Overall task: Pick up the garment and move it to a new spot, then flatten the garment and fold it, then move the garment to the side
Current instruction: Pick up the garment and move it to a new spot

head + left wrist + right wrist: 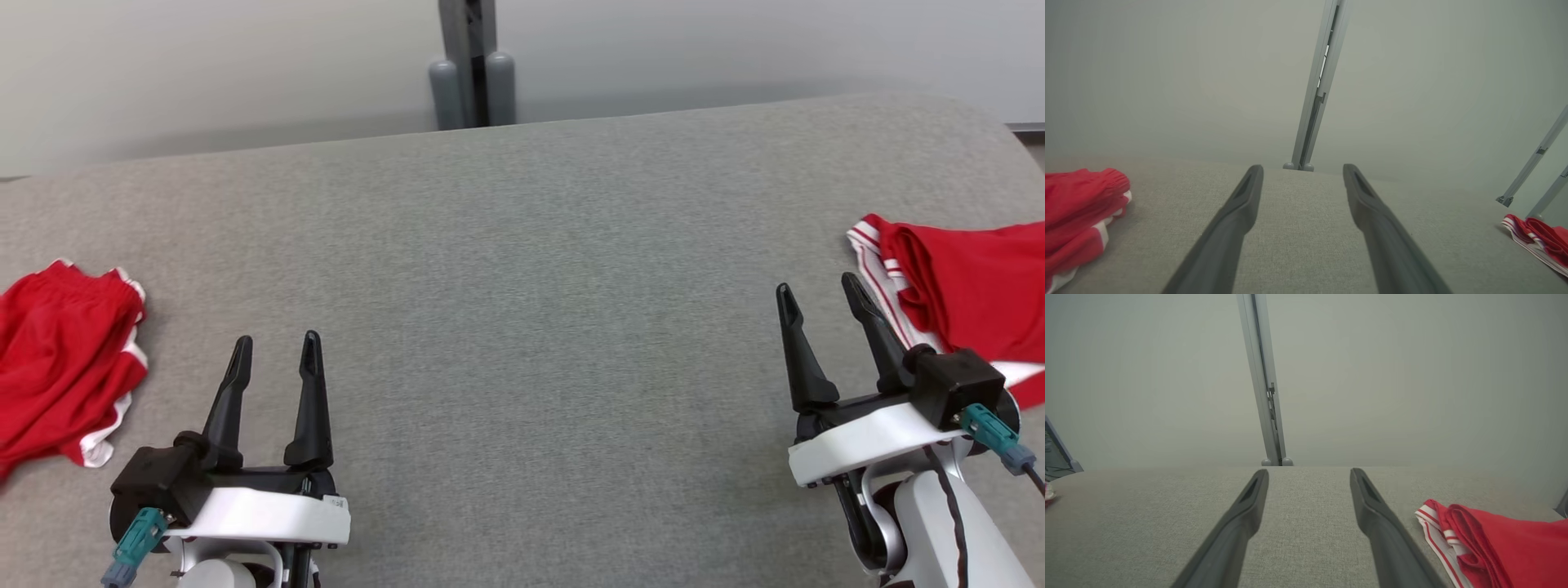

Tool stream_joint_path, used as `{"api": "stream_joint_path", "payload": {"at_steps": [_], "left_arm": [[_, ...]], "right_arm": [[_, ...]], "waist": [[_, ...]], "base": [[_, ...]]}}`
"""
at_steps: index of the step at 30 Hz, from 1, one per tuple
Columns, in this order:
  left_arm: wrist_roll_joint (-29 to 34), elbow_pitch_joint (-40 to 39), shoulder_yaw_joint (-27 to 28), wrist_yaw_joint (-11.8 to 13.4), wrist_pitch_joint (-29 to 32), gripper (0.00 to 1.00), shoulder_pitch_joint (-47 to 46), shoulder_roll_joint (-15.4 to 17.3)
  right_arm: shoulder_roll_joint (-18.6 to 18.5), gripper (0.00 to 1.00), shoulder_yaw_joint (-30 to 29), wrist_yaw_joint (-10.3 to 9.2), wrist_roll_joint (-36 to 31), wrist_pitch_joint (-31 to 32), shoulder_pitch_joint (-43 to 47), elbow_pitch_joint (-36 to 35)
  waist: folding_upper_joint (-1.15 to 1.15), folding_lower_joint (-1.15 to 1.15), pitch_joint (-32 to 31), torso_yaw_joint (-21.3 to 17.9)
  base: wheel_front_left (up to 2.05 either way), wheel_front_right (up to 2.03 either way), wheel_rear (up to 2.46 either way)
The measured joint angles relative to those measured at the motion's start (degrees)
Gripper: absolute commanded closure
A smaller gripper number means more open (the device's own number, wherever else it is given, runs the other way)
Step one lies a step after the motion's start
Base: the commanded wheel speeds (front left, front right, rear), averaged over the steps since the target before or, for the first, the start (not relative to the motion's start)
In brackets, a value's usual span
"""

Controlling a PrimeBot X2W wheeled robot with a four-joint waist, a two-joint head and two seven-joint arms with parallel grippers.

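Observation:
Two red garments with white trim lie on the grey table (522, 269). One red garment (61, 359) is crumpled at the left edge, also visible in the left wrist view (1079, 208). The other red garment (963, 286) lies at the right edge, with striped white trim, seen in the right wrist view (1502, 543) and far right in the left wrist view (1539, 239). My left gripper (276, 343) stands open just right of the left garment, holding nothing. My right gripper (816, 287) is open too, beside the right garment's striped edge, empty.
A grey upright post (472, 65) stands behind the table's far edge, against a pale wall. Slanted metal legs (1535, 159) show at the right in the left wrist view. The table's cloth surface stretches wide between the two grippers.

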Motion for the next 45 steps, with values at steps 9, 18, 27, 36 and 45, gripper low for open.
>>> {"api": "stream_joint_path", "payload": {"at_steps": [9, 18, 27, 36, 45], "left_arm": [[-0.86, 0.13, 0.21, 0.2, 0.0, 0.0, 0.03, 0.0], [-1.01, -0.56, 1.26, 0.36, 0.0, 0.0, 1.9, 0.0], [-1.03, -0.73, 1.85, 0.33, 0.0, 0.0, 3.81, 0.01], [-1.0, -0.79, 2.4, 0.08, 0.0, 0.0, 5.33, 0.02], [-1.0, -0.8, 2.81, -0.15, 0.0, 0.0, 5.97, 0.01]], "right_arm": [[-0.56, 0.0, 2.91, 0.0, 2.48, 0.0, 0.38, 0.55], [-0.82, 0.0, 6.42, -0.01, 3.98, 0.0, 1.27, 1.37], [-0.66, 0.0, 8.24, -0.01, 5.08, 0.0, 1.48, 1.65], [-0.02, 0.0, 9.21, -0.01, 5.63, 0.01, 2.54, 2.7], [0.49, 0.0, 9.75, -0.01, 5.97, 0.0, 2.8, 3.05]], "waist": [[0.0, 0.0, 0.17, 5.93], [0.0, 0.0, -0.9, 14.96], [0.0, 0.0, -2.67, 21.63], [0.0, 0.0, -4.76, 26.66], [0.0, 0.0, -6.02, 27.74]], "base": [[0.0, 0.0, 0.0], [0.0, 0.0, 0.0], [0.0, 0.0, 0.0], [0.0, 0.0, 0.0], [0.0, 0.0, 0.0]]}}
